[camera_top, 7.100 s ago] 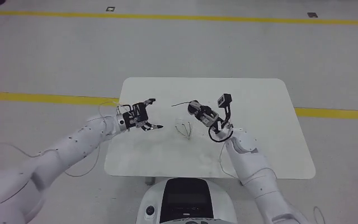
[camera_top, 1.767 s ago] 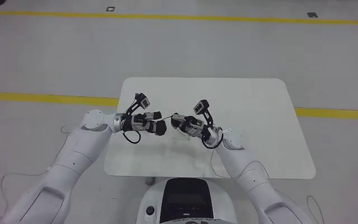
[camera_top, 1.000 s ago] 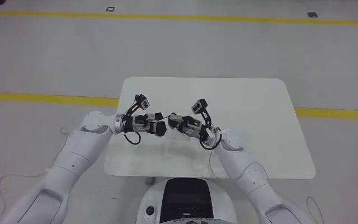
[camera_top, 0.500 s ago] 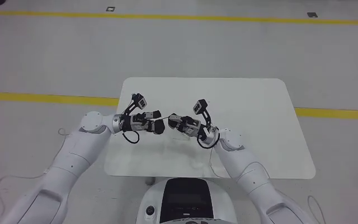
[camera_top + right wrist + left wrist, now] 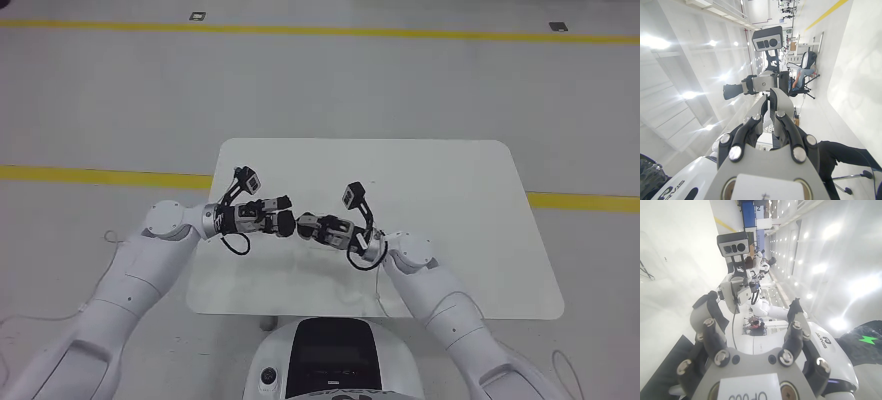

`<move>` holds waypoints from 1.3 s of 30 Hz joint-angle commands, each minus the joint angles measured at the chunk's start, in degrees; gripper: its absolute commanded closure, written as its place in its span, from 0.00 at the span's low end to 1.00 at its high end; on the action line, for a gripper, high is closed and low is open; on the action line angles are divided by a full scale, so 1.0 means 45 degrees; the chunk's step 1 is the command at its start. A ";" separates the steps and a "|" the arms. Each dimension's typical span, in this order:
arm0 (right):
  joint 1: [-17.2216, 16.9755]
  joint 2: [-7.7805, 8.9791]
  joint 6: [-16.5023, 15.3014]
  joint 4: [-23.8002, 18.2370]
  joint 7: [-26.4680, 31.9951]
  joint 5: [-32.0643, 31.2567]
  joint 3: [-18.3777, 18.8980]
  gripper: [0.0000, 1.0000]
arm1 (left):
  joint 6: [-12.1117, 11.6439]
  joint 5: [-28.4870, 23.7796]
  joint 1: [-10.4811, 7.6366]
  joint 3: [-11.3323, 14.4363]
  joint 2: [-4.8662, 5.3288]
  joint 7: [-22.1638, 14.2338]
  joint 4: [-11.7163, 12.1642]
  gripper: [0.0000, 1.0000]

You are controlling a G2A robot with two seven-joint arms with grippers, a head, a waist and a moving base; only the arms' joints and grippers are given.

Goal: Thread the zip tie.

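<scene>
Over the left half of the white table [image 5: 460, 200] the two grippers meet tip to tip. My left gripper [image 5: 284, 222] [image 5: 750, 302] is open wide, and the right arm's wrist and its camera [image 5: 733, 246] show between its fingers. My right gripper [image 5: 303, 224] [image 5: 770, 98] points straight at it with the pads pressed almost together. The thin black zip tie it carries is too fine to make out between them. In the right wrist view the left gripper [image 5: 757, 86] sits just past my right fingertips, turned sideways.
A few thin black strands [image 5: 646, 273] lie on the table surface off to one side. The right half of the table [image 5: 480, 250] is bare white. The floor carries a yellow line [image 5: 90, 175] beyond the table's left edge.
Seven seconds ago the grippers were well apart, the right one holding the tie out. Over the last second the right gripper has slid left until it reaches the left one, which has barely moved.
</scene>
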 commanded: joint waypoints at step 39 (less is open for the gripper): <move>0.0123 0.0236 0.0023 0.0102 -0.0549 0.0175 -0.0405 1.00 | 0.0037 0.0800 0.0069 -0.0012 -0.0021 0.0388 0.0059 0.65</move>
